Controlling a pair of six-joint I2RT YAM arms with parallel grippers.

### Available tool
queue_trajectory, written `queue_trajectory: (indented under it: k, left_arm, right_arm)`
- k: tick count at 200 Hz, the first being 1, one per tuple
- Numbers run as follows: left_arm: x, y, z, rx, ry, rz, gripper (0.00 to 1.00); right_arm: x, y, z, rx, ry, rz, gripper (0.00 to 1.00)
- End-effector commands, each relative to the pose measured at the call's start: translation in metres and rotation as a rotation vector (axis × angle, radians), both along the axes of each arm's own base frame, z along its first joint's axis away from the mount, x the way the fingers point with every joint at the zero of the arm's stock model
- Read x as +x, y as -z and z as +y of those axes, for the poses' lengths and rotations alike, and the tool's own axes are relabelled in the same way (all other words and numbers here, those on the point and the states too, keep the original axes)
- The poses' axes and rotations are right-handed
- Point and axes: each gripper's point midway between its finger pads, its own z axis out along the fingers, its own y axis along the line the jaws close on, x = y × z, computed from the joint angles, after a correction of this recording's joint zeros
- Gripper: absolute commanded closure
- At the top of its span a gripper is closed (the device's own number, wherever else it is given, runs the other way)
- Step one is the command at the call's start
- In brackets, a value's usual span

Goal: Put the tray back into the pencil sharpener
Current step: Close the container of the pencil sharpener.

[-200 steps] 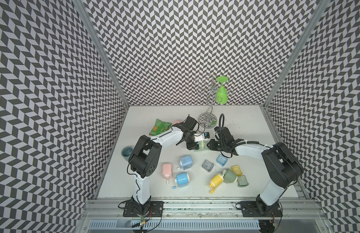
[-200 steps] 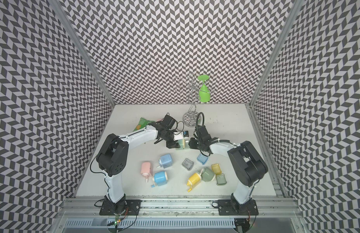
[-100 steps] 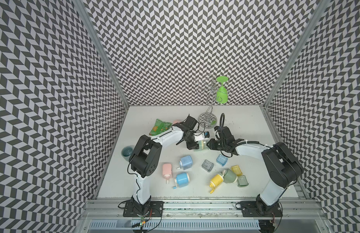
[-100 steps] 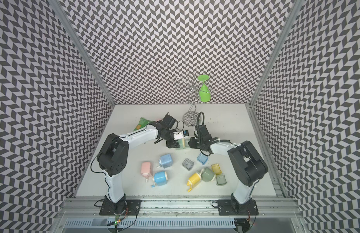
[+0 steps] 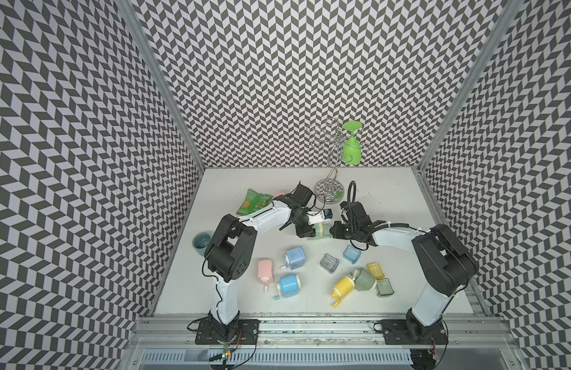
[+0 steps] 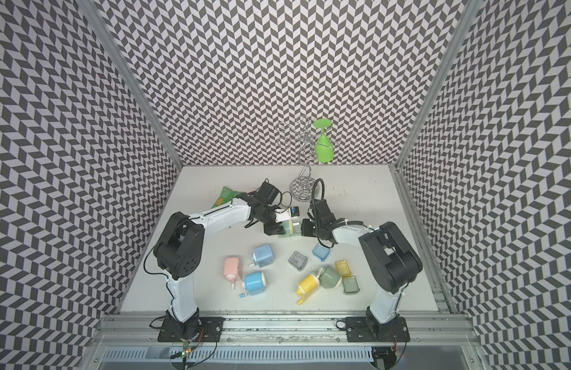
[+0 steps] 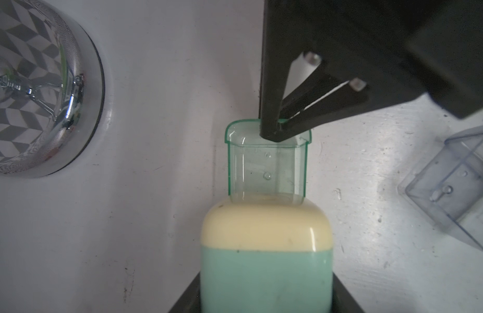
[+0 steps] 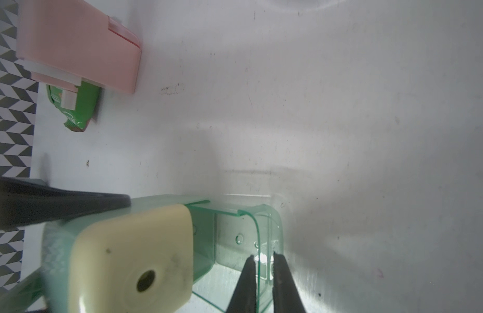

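Left wrist view showed the mint-green and cream plastic pencil sharpener (image 7: pixel 264 257) lying between the jaws of the left gripper (image 5: pixel 310 232). One black finger was pressed to each of its sides, so the jaws were holding it. From its cream end poked the clear green plastic tray (image 7: pixel 267 168), partly slid into the opening with a good part outside. The right gripper (image 8: pixel 262 258) met it from the opposite side, its jaws narrow and pinching the tray's thin outer end wall.

In both top views the two arms came together over the middle of the white tabletop (image 5: pixel 390 192), near the round chrome base of a wire stand (image 7: pixel 45 89). A clear bluish plastic tray (image 7: pixel 451 189) lay loose nearby. Farther off, a pink plastic sharpener (image 8: pixel 77 46) sat just beside a green snack packet (image 8: pixel 75 108).
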Motion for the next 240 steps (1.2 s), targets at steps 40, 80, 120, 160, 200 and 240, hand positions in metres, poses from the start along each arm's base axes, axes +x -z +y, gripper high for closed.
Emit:
queue_trajectory:
  k: [40,80,120,160,200,240]
  left_arm:
    - [0.009,0.011,-0.003,0.032,-0.009,-0.026,0.56]
    - [0.009,0.005,-0.005,0.016,-0.012,-0.028,0.56]
    - [0.008,0.008,-0.002,0.022,-0.019,-0.025,0.56]
    - [0.009,0.008,-0.002,0.019,-0.026,-0.026,0.57]
    - [0.01,0.006,-0.004,0.005,-0.038,-0.025,0.57]
    - [0.01,0.006,-0.006,-0.006,-0.042,-0.02,0.59]
  right_arm:
    - [0.002,-0.021,0.019,0.027,-0.106,-0.072,0.9]
    - [0.002,-0.022,0.026,0.063,-0.124,-0.059,0.79]
    - [0.015,-0.043,0.004,0.065,-0.009,-0.096,0.75]
    - [0.016,-0.014,-0.023,-0.01,0.132,-0.018,0.81]
    - [0.011,-0.004,0.002,0.013,0.054,0.009,0.83]
    - [0.001,-0.004,0.021,0.071,-0.033,0.019,0.84]
